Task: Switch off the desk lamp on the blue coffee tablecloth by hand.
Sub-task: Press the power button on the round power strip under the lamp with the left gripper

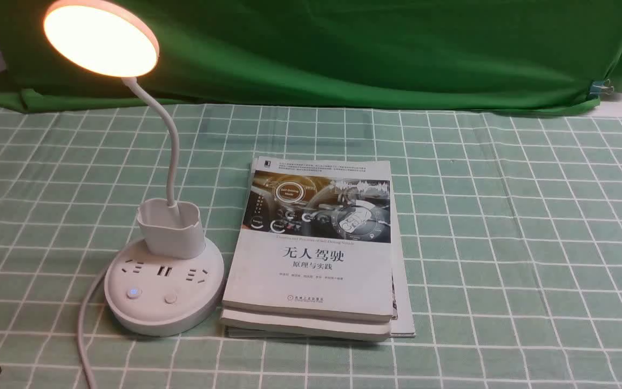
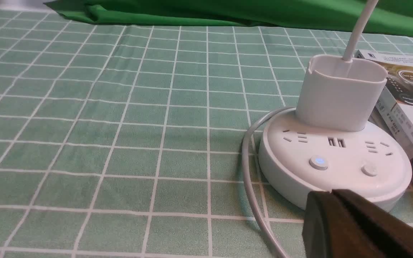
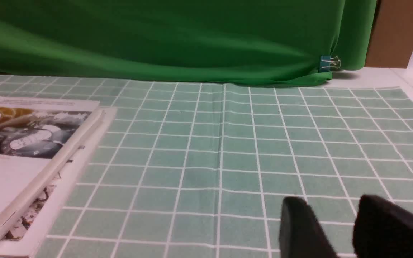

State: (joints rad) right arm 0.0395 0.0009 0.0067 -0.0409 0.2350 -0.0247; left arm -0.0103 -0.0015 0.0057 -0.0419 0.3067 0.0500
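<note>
1. The desk lamp (image 1: 165, 286) is lit. It sits on the blue coffee tablecloth (image 1: 505, 216) over the counter, toward the robot's left, with its base just beside a stack of books (image 1: 316, 270).
2. The left pincer (image 2: 330, 195) looks pinched together on nothing, raised above the table, well to the left of the base. The right pincer (image 3: 335, 206) is slightly parted and empty, well apart from the lamp.
3. What could go wrong:
   - There are two buttons, a glowing blue one (image 1: 133, 293) and a plain one (image 1: 170, 298). I can't tell which runs the light, so a wrong press seems likely.
   - A slanted push could slide the base on the cloth or into the books.
   - The cord (image 1: 85, 324) runs right by the approach path, so it could snag.
4. The lamp's long axis runs upright. The neck rises from the cup and curves toward the robot's left, with the disc head tilted down toward the robot. The buttons are on the robot's side of the base.
</note>
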